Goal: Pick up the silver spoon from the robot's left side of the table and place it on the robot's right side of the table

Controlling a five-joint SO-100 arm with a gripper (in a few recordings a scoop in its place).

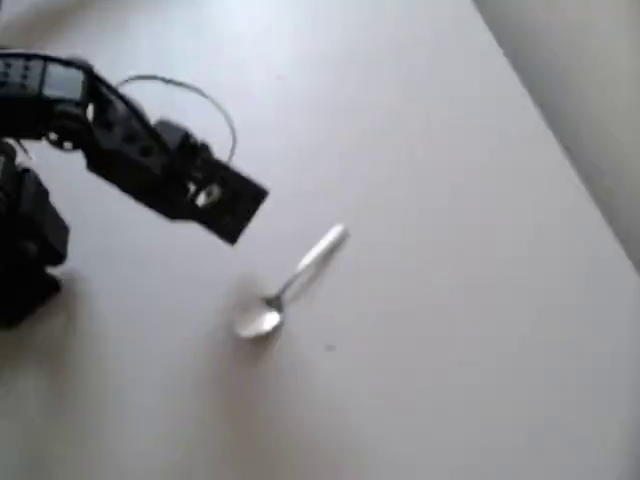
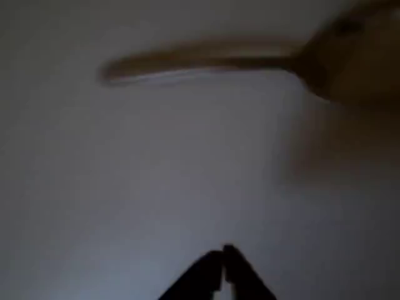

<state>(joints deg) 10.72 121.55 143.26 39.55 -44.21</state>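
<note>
One silver spoon (image 1: 288,285) lies flat on your white table (image 1: 440,300), and in the overhead view you can see it set on a diagonal: the oval bowl sits at the lower left, the slim handle runs up and to the right to its rounded end. Your black arm (image 1: 120,150) reaches in from the left edge of that view, and its front end stands just up and left of the spoon, apart from it, with bare tabletop between them. In the wrist view the spoon (image 2: 206,62) crosses the top of the picture, blurred and dim, with the handle stretching left and the bowl at the upper right corner. At the bottom of that view you see the gripper (image 2: 223,262), its two dark fingertips (image 2: 209,269) pressed together with hardly a gap, and nothing is held between them. The tips point toward the spoon with plain table between. A thin cable (image 1: 200,100) loops over the arm.
</note>
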